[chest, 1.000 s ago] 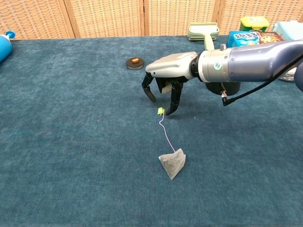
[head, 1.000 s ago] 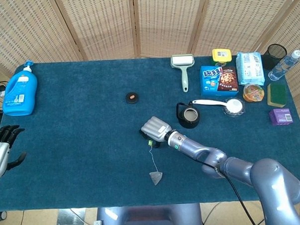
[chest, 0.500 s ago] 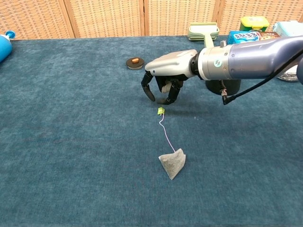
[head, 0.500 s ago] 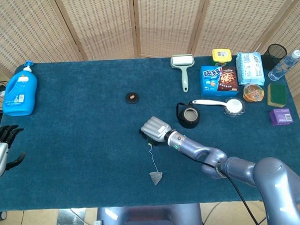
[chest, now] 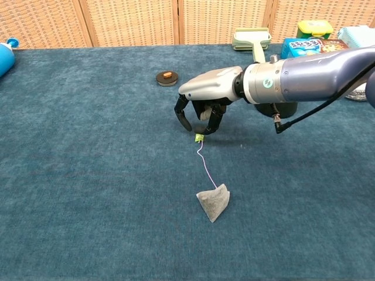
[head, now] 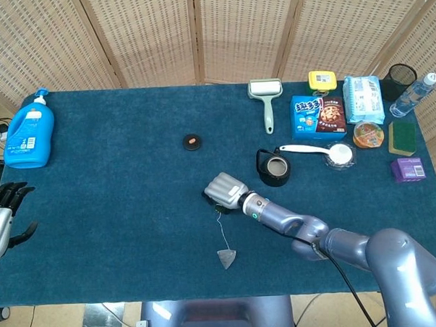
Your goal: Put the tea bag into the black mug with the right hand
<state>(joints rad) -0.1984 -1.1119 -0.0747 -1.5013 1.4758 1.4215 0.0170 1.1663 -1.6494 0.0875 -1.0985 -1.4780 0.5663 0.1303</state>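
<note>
The tea bag [head: 226, 259] [chest: 214, 202] lies flat on the blue cloth near the front edge. Its string runs up to a small green tag [chest: 199, 138]. My right hand [head: 223, 188] [chest: 202, 111] hovers palm down over that tag, fingers curled, their tips just above or touching it. The tag still lies on the cloth, with nothing visibly pinched. The black mug [head: 275, 168] stands upright just right of the hand; in the chest view my forearm mostly hides it. My left hand [head: 3, 216] hovers above the table's left edge, fingers spread and holding nothing.
A small black disc [head: 192, 141] [chest: 167, 77] lies behind the hand. A white scoop [head: 326, 153], a lint roller [head: 266, 96] and a cookie box [head: 318, 116] crowd the back right. A blue detergent bottle [head: 30, 132] stands at the far left.
My right hand curled its fingers, lifted a little off the tag, then came back down over it. The tea bag, string and tag have stayed in place.
</note>
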